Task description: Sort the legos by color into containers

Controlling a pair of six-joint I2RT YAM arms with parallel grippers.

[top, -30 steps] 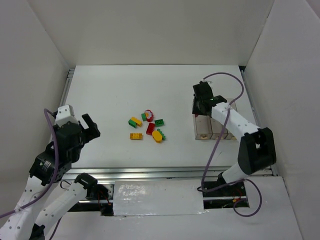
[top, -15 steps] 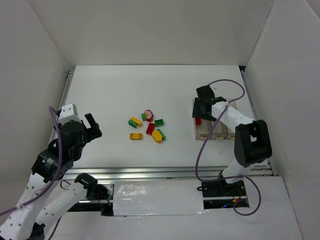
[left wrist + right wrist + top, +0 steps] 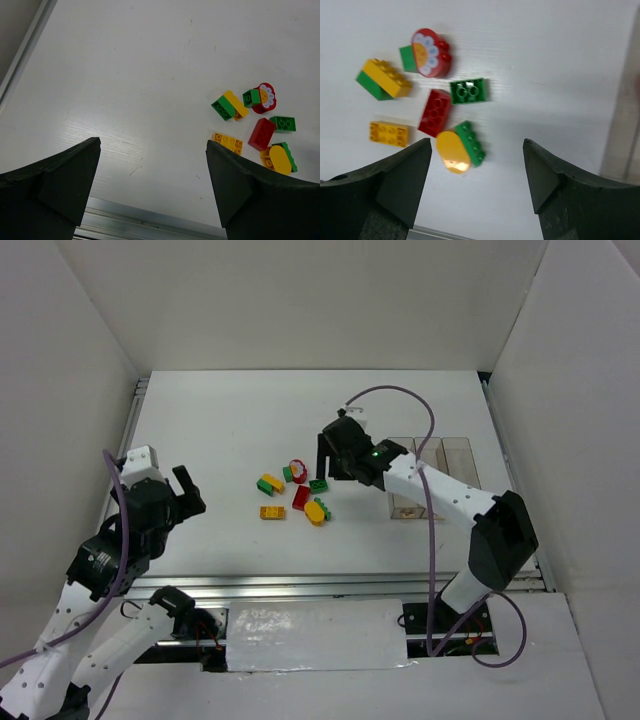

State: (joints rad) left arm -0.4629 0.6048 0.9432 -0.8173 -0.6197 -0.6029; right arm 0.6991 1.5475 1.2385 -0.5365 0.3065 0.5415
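Observation:
The legos lie in a loose cluster mid-table: a red piece with a round white face (image 3: 297, 471) (image 3: 431, 52), a green brick (image 3: 318, 484) (image 3: 469, 90), a red brick (image 3: 301, 498) (image 3: 435, 112), a yellow oval on a green brick (image 3: 316, 511) (image 3: 452, 151), a flat yellow brick (image 3: 272, 512) (image 3: 227, 143) and a yellow-on-green pair (image 3: 268, 483) (image 3: 229, 106). My right gripper (image 3: 328, 462) (image 3: 476, 145) hovers open and empty just right of the cluster. My left gripper (image 3: 188, 492) (image 3: 153, 142) stands open and empty, well left of the bricks. The clear containers (image 3: 458, 455) sit at the right, partly hidden by the right arm.
A metal rail (image 3: 300, 587) runs along the table's near edge, and another (image 3: 135, 415) along the left side. White walls enclose the table on the left, back and right. The right arm's purple cable (image 3: 400, 400) arches above the bins.
My right gripper opened over the containers, leaving a red brick in the left bin, then swung left to the lego cluster. The left arm shifted only slightly.

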